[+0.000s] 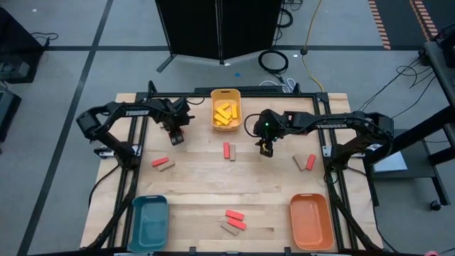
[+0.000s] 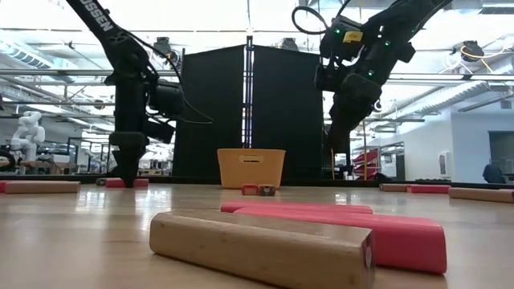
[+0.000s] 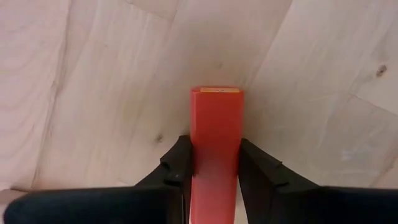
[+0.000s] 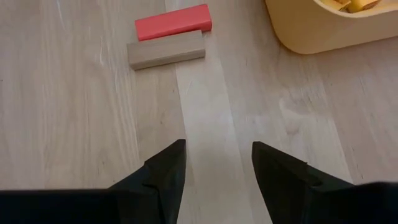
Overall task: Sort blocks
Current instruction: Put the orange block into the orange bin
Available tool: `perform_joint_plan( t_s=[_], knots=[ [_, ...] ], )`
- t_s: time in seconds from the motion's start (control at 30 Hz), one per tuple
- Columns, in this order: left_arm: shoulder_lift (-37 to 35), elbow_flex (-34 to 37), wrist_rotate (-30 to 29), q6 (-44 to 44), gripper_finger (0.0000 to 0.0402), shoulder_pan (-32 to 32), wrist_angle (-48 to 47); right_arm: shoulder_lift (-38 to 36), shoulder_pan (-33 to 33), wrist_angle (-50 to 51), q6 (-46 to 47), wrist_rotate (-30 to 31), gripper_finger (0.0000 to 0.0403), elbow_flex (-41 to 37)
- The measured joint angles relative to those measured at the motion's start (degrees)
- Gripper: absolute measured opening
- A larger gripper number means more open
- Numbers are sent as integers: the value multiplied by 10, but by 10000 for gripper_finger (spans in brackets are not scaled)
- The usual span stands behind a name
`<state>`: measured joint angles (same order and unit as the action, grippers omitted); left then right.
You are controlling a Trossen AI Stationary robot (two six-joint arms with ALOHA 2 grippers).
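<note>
Red block (image 3: 216, 143) sits clamped between the left gripper's (image 3: 214, 171) fingers, down on the table (image 1: 199, 185) left of the yellow tray (image 1: 226, 110). Right gripper (image 4: 217, 165) hangs open, empty.

Lighting: bright, even, from overhead. Low view: ceiling strips (image 2: 241, 40) at 12 o'clock blown out; arms read as dark silhouettes; nearest tan block (image 2: 261, 253) at 6 o'clock soft, out of focus. High view: faint, short shadows on the table (image 1: 192, 192). Left wrist view: red block (image 3: 214, 149) blurred near the lens.
</note>
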<state>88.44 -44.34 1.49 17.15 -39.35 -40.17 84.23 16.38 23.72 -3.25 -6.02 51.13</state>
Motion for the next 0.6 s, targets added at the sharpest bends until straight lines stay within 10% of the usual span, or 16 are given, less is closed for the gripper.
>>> perform_joint_plan(
  t_s=[0.33, 0.6],
  knots=[
    [-85, 0, 26, 0, 88, 0, -10, 0, 0, -15, 5, 0, 173, 0],
    [-166, -1, 210, -11, 89, 2, 29, 0, 0, -34, 11, -1, 173, 0]
  ],
)
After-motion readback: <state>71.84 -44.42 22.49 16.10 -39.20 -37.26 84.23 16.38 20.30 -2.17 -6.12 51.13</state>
